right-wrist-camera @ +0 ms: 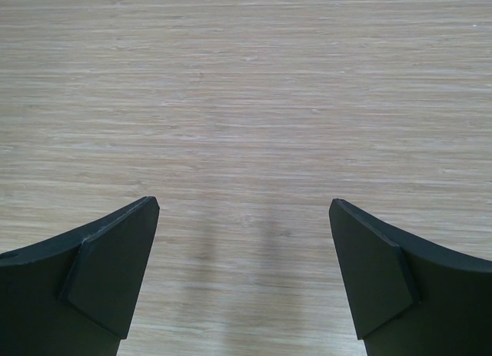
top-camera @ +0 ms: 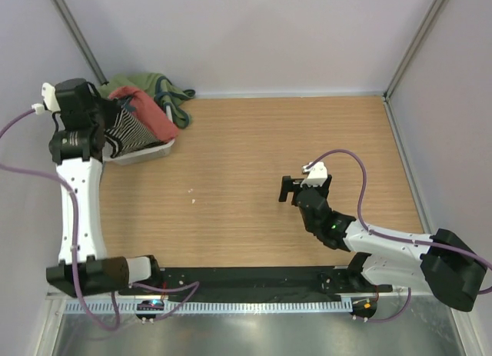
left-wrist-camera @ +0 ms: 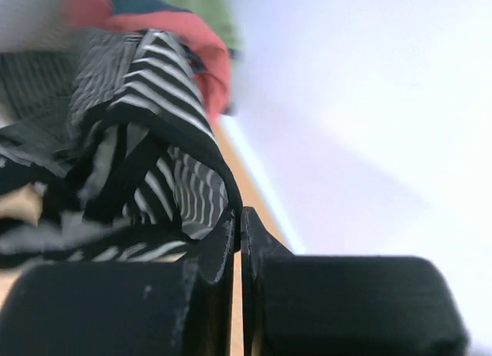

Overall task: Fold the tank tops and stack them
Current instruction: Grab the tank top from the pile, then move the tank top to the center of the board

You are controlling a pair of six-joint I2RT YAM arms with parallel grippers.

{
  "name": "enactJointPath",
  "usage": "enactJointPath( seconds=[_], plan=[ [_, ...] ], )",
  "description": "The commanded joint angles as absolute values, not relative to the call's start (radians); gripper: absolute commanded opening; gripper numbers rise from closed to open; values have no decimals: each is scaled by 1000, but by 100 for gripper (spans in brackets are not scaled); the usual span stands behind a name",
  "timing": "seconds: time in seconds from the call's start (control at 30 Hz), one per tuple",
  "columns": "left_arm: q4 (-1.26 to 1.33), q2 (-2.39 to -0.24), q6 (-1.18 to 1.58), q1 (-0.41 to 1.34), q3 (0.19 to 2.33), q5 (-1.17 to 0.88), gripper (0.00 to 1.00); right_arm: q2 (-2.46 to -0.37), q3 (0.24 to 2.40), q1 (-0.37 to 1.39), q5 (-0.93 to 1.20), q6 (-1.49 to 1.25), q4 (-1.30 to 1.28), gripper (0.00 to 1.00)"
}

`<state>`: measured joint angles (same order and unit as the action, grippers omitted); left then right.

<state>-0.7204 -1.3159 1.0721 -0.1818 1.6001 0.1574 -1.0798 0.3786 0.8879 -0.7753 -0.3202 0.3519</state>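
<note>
At the tips of the left claw point(left-wrist-camera: 237, 217), the black hem of the striped top point(left-wrist-camera: 154, 87) runs down into the seam between the two dark fingers. The fingers are pressed together with no gap, clamped on that hem. Ahead of the claw and to its left, the rest of the striped top hangs bunched in loose folds, thin black and white lines running several ways. Beyond it, farther from the claw, sits the red top point(left-wrist-camera: 207, 48), crumpled, with a dark teal patch at its upper edge. Green cloth point(top-camera: 142, 85) lies behind the red top, against the back wall.

From above, the red top is heaped in a white basket point(top-camera: 150, 152) at the far left corner of the tabletop point(top-camera: 254, 156), and the left claw is lifting the striped top out of the basket. The left arm reaches out over this basket, its wrist above the pile, with the striped top nearest the claw and the red top just beyond and touching it.

Well apart from the basket, the right claw point(right-wrist-camera: 244, 206) hangs over bare wood near the middle of the tabletop. Its two black fingers stand wide apart, gripping nothing. Directly below and ahead of it is only pale wood grain, with a faint shadow between the fingers.
</note>
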Motion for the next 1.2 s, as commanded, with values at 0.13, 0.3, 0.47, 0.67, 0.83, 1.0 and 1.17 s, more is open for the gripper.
enactJointPath(
  seconds=[0.13,0.3,0.47,0.67,0.83,1.0,1.17],
  plan=[
    [-593,-1022,1174,-149,1776,220,0,-1074,391,887,-813,-333,400,99],
    [-670,-954,1161,-74,1982,286,0,-1085,396,887,-808,-333,405,100],
    [-545,-891,1323,-74,1849,48,0,-1091,399,887,-805,-331,405,100],
    [-541,-1025,1385,-72,1838,-173,0,-1114,402,887,-795,-324,420,100],
    [-540,-1057,1302,72,1723,-72,0,-1129,407,887,-715,-301,442,97],
    [-491,-1051,1272,293,1573,70,0,-1115,373,887,-552,-258,500,88],
    [-408,-1141,1241,547,1508,199,0,-1112,373,885,-543,-253,502,87]
  ],
)
